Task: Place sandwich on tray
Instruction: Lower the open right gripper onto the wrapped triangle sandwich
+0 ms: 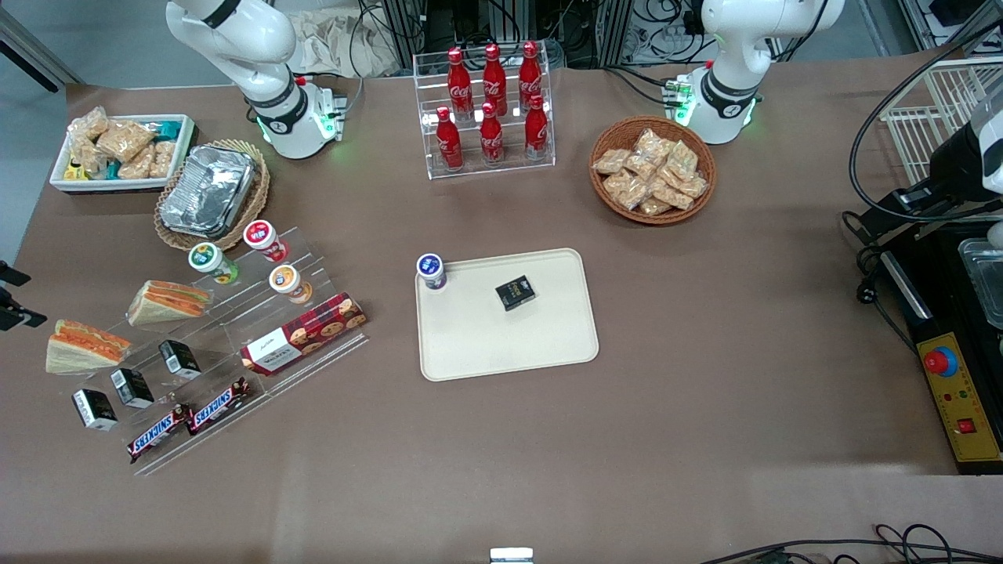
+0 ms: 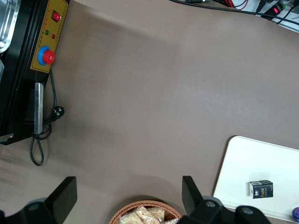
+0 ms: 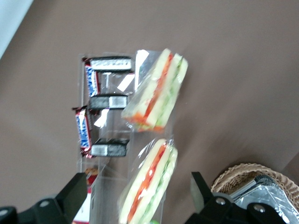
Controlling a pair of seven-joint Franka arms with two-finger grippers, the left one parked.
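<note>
The sandwich (image 1: pixel 168 301), a triangular wedge of pale bread with orange-red and green filling in clear plastic wrap, lies on the upper step of a clear acrylic stepped display stand (image 1: pixel 235 345) toward the working arm's end of the table. It is well apart from the tray (image 1: pixel 509 345), a large flat cream-beige rectangular plastic tray with rounded corners near the middle of the table. A second wrapped wedge sandwich (image 1: pixel 82 346) of the same kind lies just beside the first, nearer the front camera and closer to the table's end. In the right wrist view both wedges show, the one (image 3: pixel 148 186) between the fingers and the other (image 3: pixel 156 91) past them.

The right gripper (image 3: pixel 138 193) hangs above the sandwiches with its two black fingers (image 3: pixel 72 193) spread wide apart, holding nothing; it seems to be well above the stand, though the height is hard to judge.

On the stand's lower steps stand three small black boxes (image 1: pixel 133 387), two Snickers bars (image 1: pixel 188 421) and a red tartan cookie box (image 1: pixel 304 333); three small round cups (image 1: pixel 262 239) sit on its higher steps. A crinkled silver foil container (image 1: pixel 208 190) rests in a flat wicker basket (image 1: pixel 255 157) just beside the stand, farther from the front camera.

On the tray stand a blue-lidded cup (image 1: pixel 431 270) at one corner and a small black box (image 1: pixel 515 293) near its middle.
</note>
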